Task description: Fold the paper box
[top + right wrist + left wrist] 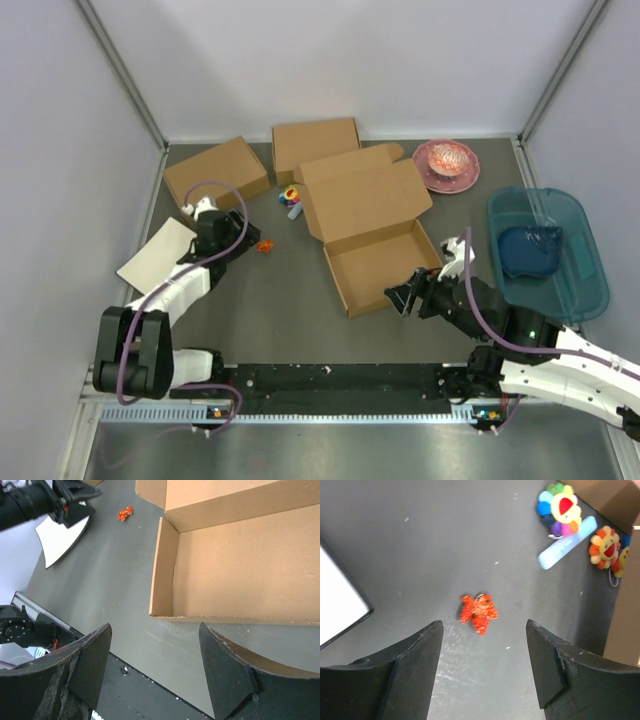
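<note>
The paper box stands formed in mid-table, its shallow tray (382, 268) open and its hinged lid (365, 195) laid back flat behind it. The right wrist view shows the tray's inside (240, 565) and its near left corner (161, 614). My right gripper (402, 298) is open and empty, just off the tray's near edge; in its wrist view the jaws (155, 627) stand wide just below that corner, not touching it. My left gripper (243, 238) is open and empty, left of the box, over bare mat (484, 630).
A small orange-red leaf ornament (478, 612) lies just ahead of the left fingers. Flower toys (561, 507) and a blue stick (567, 542) lie beyond. Two formed boxes (215, 172) (315, 145) stand at the back, an off-white board (157, 255) left, a pink dish (447, 163) and a blue tray (565, 290) right.
</note>
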